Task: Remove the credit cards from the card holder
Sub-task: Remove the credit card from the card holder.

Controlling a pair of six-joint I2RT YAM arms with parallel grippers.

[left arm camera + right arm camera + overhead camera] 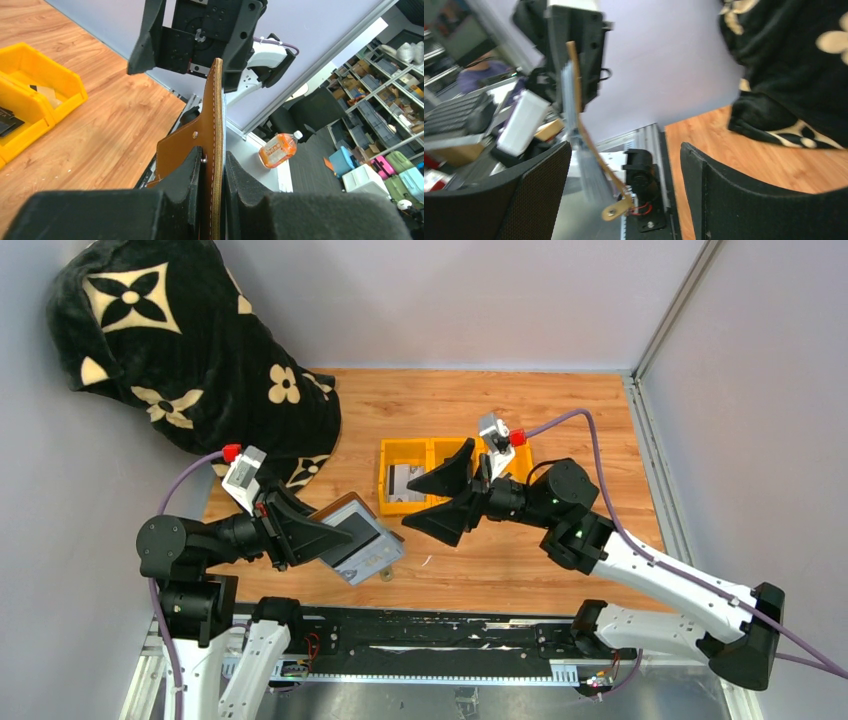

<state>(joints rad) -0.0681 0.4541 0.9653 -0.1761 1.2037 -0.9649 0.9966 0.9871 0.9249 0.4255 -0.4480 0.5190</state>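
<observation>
At about 7 o'clock from the table's (560, 420) middle, the left claw (322, 538) is clamped on the card holder (358, 540). It pinches the leather edge between both pads, so the case stands clear of the wood with its free end toward 3 o'clock. That hold seems meant to present the grey inner face and the open end to the other arm. The snap tab (616, 210) dangles loose, so the case is unfastened.

At 3 o'clock of the holder, just beside its free end, the right claw (410, 503) has its jaws spread wide and nothing between them. It faces 9 o'clock, lined up on the holder, probably so it can close on a card edge. A grey card with a black stripe is visible inside the holder.

Beyond, at 12 o'clock of that claw, is the yellow tray (455, 448). A grey card (403, 479) lies in its left compartment, likely the drop spot. Farthest off, at 10 o'clock, a black flowered blanket (170, 330) is heaped in the corner.
</observation>
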